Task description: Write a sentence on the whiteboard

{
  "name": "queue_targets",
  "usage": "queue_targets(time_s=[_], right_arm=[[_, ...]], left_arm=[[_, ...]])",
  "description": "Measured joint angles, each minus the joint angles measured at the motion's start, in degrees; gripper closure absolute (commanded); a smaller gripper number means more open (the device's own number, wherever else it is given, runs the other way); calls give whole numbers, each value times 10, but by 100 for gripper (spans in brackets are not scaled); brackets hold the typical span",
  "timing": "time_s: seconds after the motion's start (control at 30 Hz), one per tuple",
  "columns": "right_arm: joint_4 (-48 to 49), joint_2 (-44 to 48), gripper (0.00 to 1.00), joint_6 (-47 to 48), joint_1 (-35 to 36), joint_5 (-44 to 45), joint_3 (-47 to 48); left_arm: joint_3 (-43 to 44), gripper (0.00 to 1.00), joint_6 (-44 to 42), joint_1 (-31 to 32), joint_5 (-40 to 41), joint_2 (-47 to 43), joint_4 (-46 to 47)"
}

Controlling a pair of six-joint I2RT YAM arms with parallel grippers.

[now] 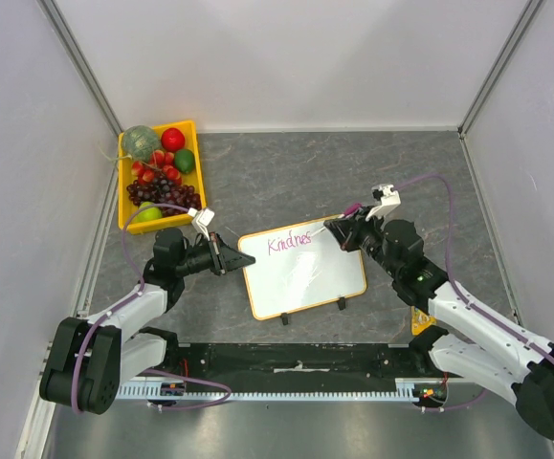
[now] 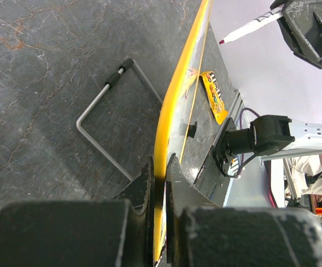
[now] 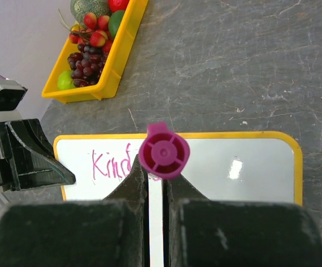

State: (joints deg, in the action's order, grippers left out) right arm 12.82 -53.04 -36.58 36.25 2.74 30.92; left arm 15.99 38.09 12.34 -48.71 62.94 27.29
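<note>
My left gripper (image 1: 243, 259) is clamped on the nine o'clock edge of the whiteboard (image 1: 305, 282), mid-table, so it cannot slide, while my right gripper (image 1: 343, 230) pinches the pink marker (image 3: 163, 151) near its one o'clock corner to grow the sentence (image 1: 289, 241) along the top.

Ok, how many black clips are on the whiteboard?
2. Both sit on the near long edge of the whiteboard: one clip near its left corner, the other further right. None appear hidden.

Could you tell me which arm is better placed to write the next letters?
Right: the right hand holds the marker beside the unfinished sentence, while the left hand clamps the whiteboard edge.
</note>
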Motion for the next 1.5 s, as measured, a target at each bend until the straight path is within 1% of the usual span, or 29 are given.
queue_targets(time_s=[0.37, 0.77, 1.5], right_arm=[[-1, -3, 100, -5, -26, 6, 3], [0, -20, 100, -5, -27, 38, 3], [25, -45, 100, -9, -27, 30, 7]], left_arm=[[0, 98, 0, 0, 0, 0, 0], [-1, 98, 0, 0, 0, -2, 0], [-1, 98, 0, 0, 1, -2, -1]])
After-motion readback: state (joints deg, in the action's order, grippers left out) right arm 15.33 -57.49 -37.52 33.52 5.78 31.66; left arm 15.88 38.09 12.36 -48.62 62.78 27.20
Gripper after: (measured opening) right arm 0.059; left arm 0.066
